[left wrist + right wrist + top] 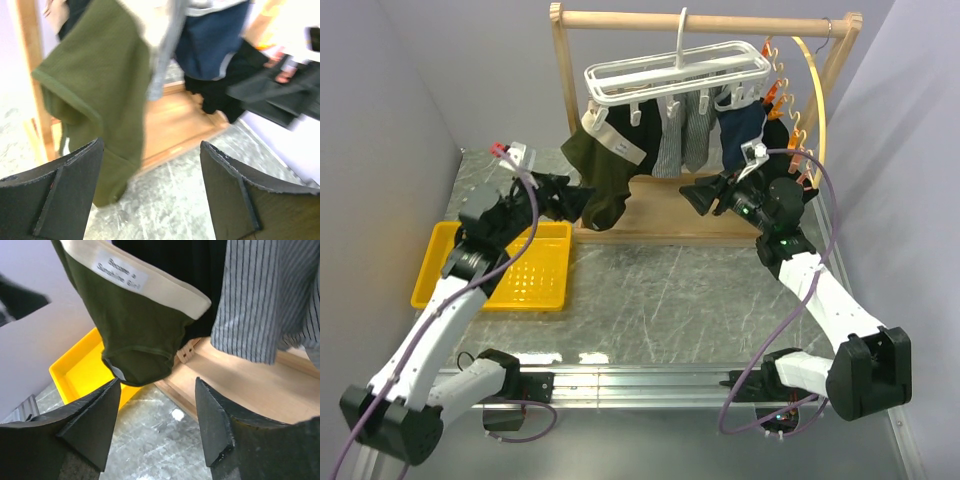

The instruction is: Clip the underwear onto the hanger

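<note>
A grey tabletop with white marble-like veining [660,290] carries everything here. On its left side lies a shallow, rectangular yellow plastic tray with a perforated floor [535,275], turned slightly askew. At the back centre, right beside the tray's far corner, rests the flat light-wood base board of a wooden rack frame [660,218]. A silver metal rail [620,385] runs along the near edge, with the bases of both arms on it.

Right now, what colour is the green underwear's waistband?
The waistband is beige, bearing a white label; the right wrist view shows it best.
</note>
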